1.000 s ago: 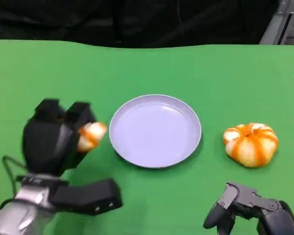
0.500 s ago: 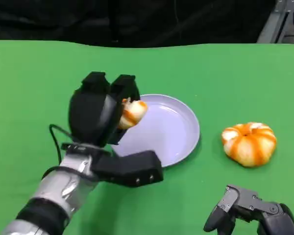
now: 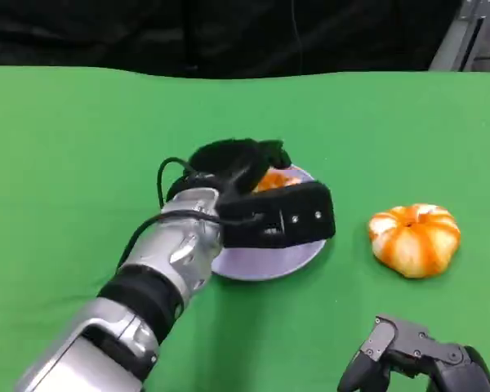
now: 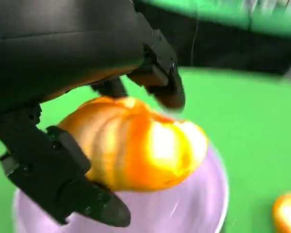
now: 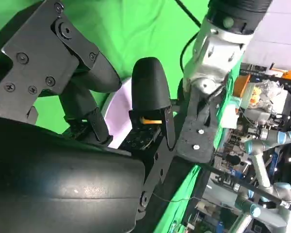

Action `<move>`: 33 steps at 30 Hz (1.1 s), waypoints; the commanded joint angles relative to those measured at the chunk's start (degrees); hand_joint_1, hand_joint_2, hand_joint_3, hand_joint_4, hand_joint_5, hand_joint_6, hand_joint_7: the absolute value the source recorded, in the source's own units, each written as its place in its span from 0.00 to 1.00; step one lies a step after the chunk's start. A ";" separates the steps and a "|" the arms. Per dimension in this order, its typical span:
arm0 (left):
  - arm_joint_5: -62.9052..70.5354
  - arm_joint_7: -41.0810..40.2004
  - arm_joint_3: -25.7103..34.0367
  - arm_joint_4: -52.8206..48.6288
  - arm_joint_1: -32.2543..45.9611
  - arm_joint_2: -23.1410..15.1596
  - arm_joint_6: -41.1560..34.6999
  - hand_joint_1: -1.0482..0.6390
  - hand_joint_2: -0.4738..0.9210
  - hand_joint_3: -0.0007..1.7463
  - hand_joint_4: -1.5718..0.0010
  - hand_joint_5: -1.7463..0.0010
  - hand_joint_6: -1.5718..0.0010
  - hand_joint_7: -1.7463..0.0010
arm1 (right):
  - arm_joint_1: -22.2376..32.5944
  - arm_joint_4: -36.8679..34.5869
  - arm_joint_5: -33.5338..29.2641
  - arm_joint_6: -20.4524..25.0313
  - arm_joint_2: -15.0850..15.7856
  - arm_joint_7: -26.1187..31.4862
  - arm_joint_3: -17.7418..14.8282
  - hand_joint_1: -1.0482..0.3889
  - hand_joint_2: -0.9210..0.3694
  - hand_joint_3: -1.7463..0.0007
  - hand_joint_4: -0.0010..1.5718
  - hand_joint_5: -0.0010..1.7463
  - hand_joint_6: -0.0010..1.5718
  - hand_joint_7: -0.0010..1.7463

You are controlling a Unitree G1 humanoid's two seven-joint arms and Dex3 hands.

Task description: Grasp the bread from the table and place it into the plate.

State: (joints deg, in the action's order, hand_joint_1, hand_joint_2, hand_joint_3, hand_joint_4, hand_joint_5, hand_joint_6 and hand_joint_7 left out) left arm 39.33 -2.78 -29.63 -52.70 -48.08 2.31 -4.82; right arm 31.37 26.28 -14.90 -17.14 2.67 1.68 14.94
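Observation:
My left hand [image 3: 245,175] reaches over the lavender plate [image 3: 269,260] and is letting go of an orange-and-white piece of bread [image 3: 273,180]. In the left wrist view the bread [image 4: 136,143] sits between my black fingers [image 4: 160,82], just above the plate [image 4: 194,204]. My right hand [image 3: 416,359] hovers at the near right edge of the table, fingers curled in with nothing in them. In the right wrist view my right hand [image 5: 87,121] shows close up, with the plate [image 5: 119,111] beyond it.
A second orange-and-white striped bread roll [image 3: 415,238] lies on the green table [image 3: 82,163] to the right of the plate. Dark background runs along the table's far edge. The right wrist view shows lab equipment [image 5: 262,145] past the table.
My left arm has swung right from the left side of the table, carrying the bread over the plate, and the hand has turned downward. The right hand has stayed put.

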 commanded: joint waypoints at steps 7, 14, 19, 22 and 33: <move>-0.77 17.50 -3.00 2.93 -1.55 -3.65 -4.70 0.08 1.00 0.14 1.00 1.00 0.98 0.99 | -0.08 0.68 0.27 -0.54 0.54 0.01 -0.01 0.72 0.55 0.08 0.50 1.00 0.52 0.81; -1.42 21.97 -2.65 6.17 -0.66 -5.37 -5.62 0.05 1.00 0.16 1.00 1.00 0.96 0.98 | -0.22 0.92 0.55 -0.10 0.53 -0.18 -0.32 0.72 0.56 0.08 0.50 1.00 0.52 0.81; -5.60 20.19 2.61 19.72 6.99 -9.24 -4.50 0.10 1.00 0.16 0.99 1.00 0.95 0.98 | -0.37 0.83 0.33 0.18 0.04 0.12 -0.07 0.72 0.57 0.07 0.50 1.00 0.52 0.82; -7.25 20.04 5.24 28.40 11.98 -11.81 -3.79 0.11 1.00 0.17 0.98 0.99 0.94 0.98 | -0.33 1.07 -0.09 0.69 -0.20 0.19 0.38 0.72 0.57 0.06 0.50 1.00 0.52 0.82; -18.73 20.23 18.26 60.12 32.62 -16.33 -3.70 0.36 1.00 0.13 0.88 0.50 0.76 0.87 | -0.66 1.35 -0.63 1.55 -0.71 0.59 1.44 0.72 0.57 0.06 0.51 1.00 0.52 0.82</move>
State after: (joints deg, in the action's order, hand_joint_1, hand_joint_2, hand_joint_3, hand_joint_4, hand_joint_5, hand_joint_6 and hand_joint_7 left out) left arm 22.75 18.56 -14.03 3.36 -19.24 -13.14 -9.04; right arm 30.44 27.10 -15.21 -16.01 2.11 1.77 16.24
